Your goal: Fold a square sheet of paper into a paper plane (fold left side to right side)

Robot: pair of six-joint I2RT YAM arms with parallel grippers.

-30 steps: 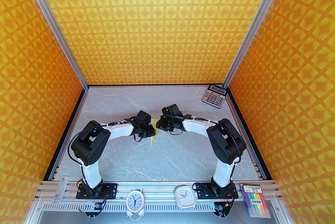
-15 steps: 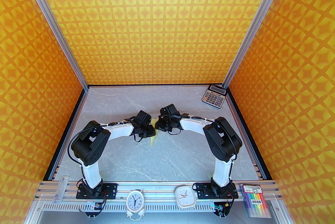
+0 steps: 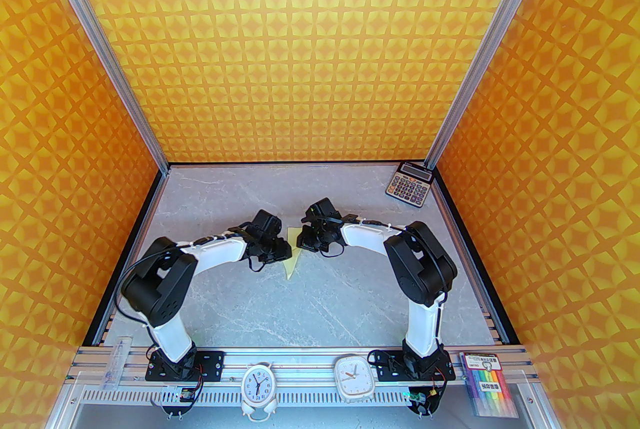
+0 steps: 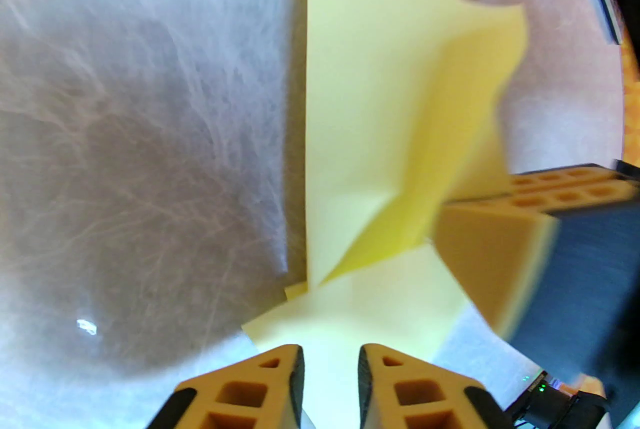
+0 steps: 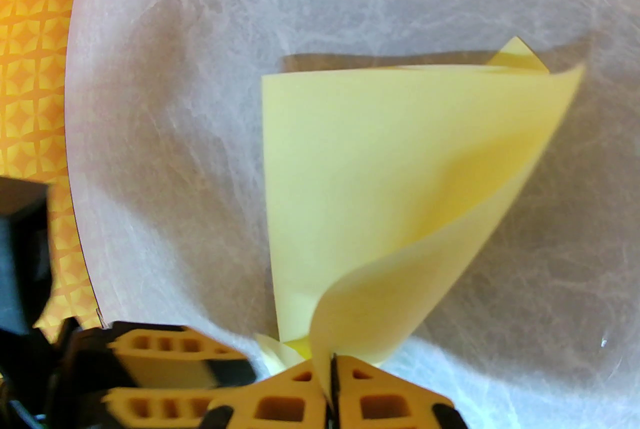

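Two arms reach inward over the desk [image 3: 325, 307] in the top external view, and their tools meet near its middle. The left tool [image 3: 286, 251] and the right tool [image 3: 301, 243] stand just beside each other. The square sheet of paper [image 3: 291, 265] lies between and beneath them, and a pale yellow point of it shows toward the near side. From this height the jaw gap of either tool cannot be told. A grey calculator [image 3: 409, 185] lies at the far right corner of the desk, well apart from the sheet. On the rail at the near edge stand a round white clock [image 3: 257, 386] and a squarish white clock [image 3: 352, 376]. A pack of coloured markers [image 3: 489, 391] lies at the rail's right end.

Left wrist view: the left tool [image 4: 330, 359] has its fingers [image 4: 280, 377] set narrowly apart. The sheet lies flat on the desk below the gap and appears to be clear of both pads, though blur makes this uncertain. One layer of the sheet rests on the desk. A second layer rises as a creased flap toward the right, where it meets the orange fingers of the right tool [image 4: 490, 257].

Right wrist view: the right tool [image 5: 331, 374] is closed, with its jaws pressed together on the edge of a curled flap of the sheet. That flap is lifted off the desk, and the layer under it lies flat. A small folded corner [image 5: 517, 55] shows at the far end of the sheet
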